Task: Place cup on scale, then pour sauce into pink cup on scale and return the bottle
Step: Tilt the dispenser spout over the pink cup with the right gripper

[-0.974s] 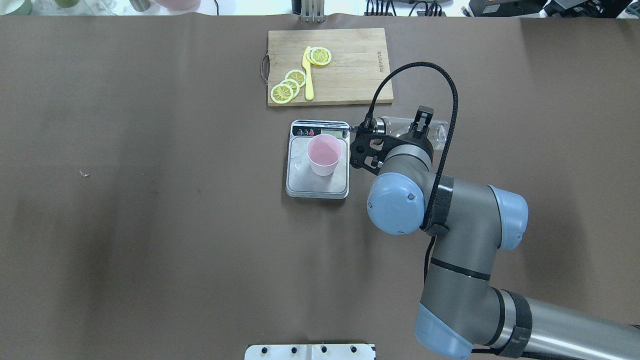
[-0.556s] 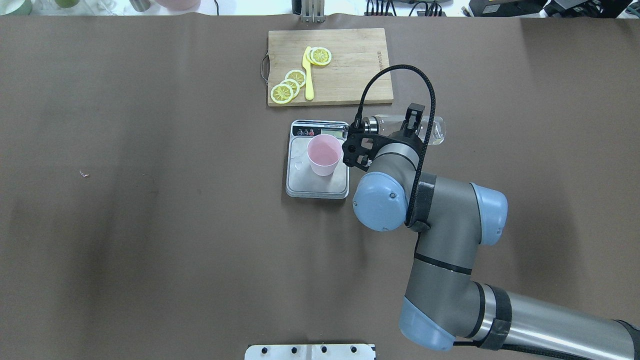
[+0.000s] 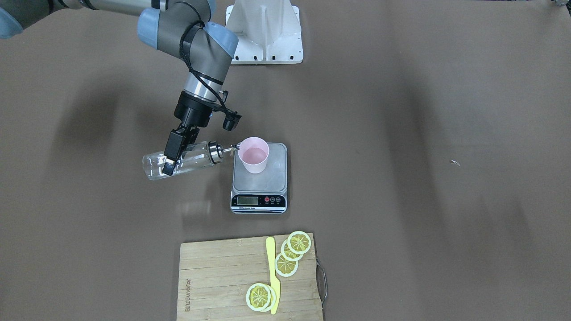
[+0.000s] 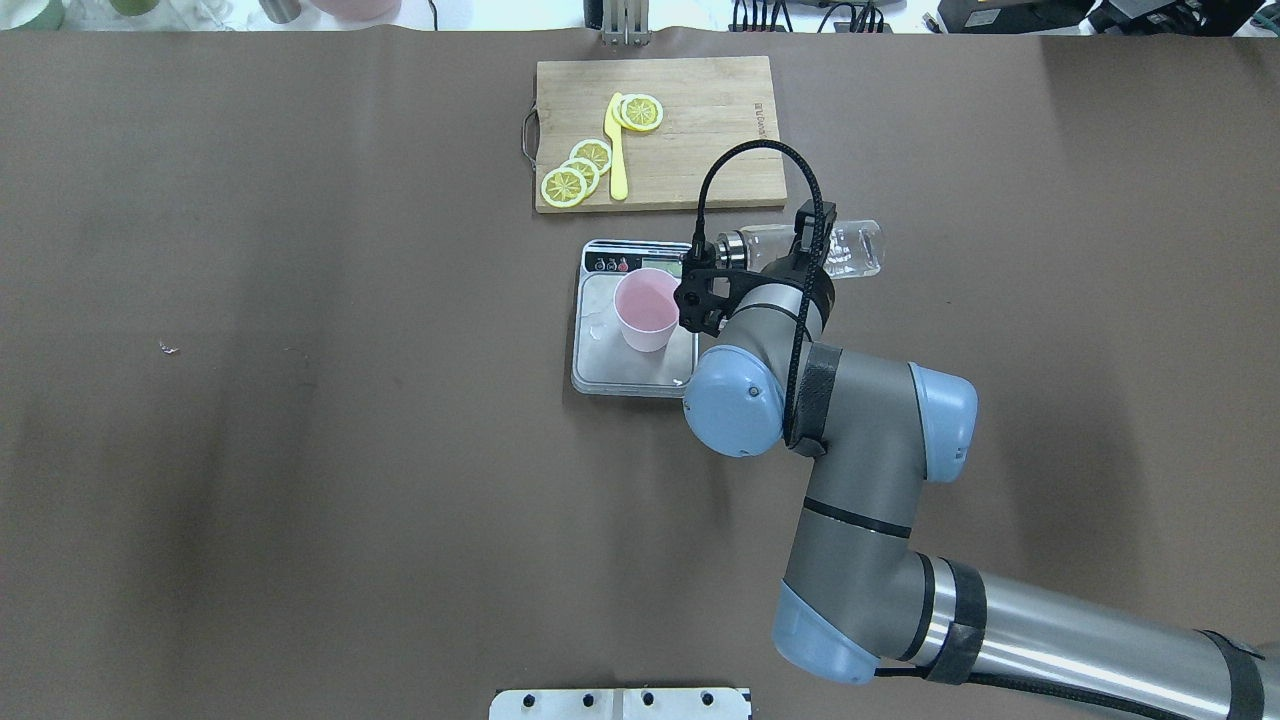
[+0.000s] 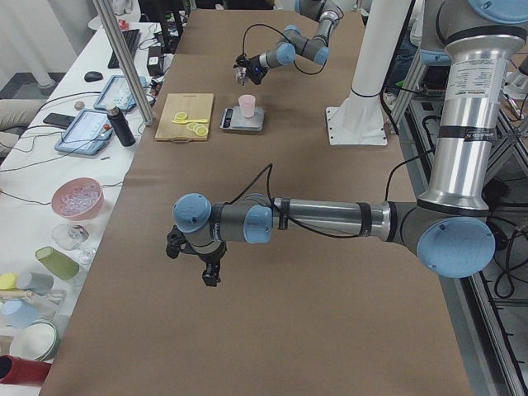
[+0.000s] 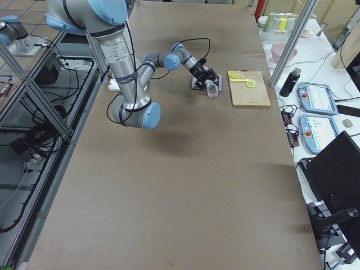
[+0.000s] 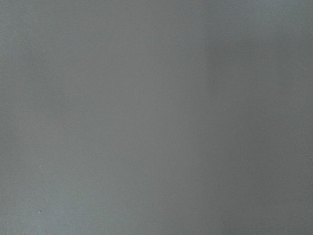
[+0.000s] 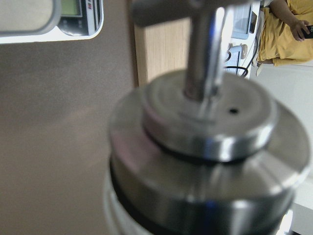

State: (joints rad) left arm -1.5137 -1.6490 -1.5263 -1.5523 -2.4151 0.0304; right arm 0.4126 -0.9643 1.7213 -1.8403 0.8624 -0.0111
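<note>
My right gripper (image 3: pixel 171 157) is squeezing the bottle (image 3: pixel 196 157). My two fingers press on the clear round body, one on each side, closer to the bottom of the bottle than to its cap. Nothing else is in that grip.

The bottle lies almost flat on its side, up in the air over the table (image 3: pixel 401 133). Its shiny metal spout (image 3: pixel 226 150) points at the cup (image 3: pixel 253 158). The tip of the spout is right at the cup's rim. I cannot tell if it touches the rim. I cannot see anything running out of it.

The pink cup stands upright on the silver top of the scale (image 3: pixel 276 176), a little toward the bottle's side. The black strip with the little screen and buttons is on the side away from me. My right wrist camera shows the metal cap very big and blurry, with a corner of the scale behind it.

Past the scale sits a wooden cutting board (image 3: pixel 214 276). On it lie some lemon slices (image 3: pixel 299 242) and a yellow knife (image 3: pixel 272 276).

My left gripper (image 5: pixel 211 277) is well apart from all this. It hangs over bare table with its fingers pointing down. It shows only in the side view, so I cannot tell how wide its fingers are. My left wrist camera shows only plain table.
</note>
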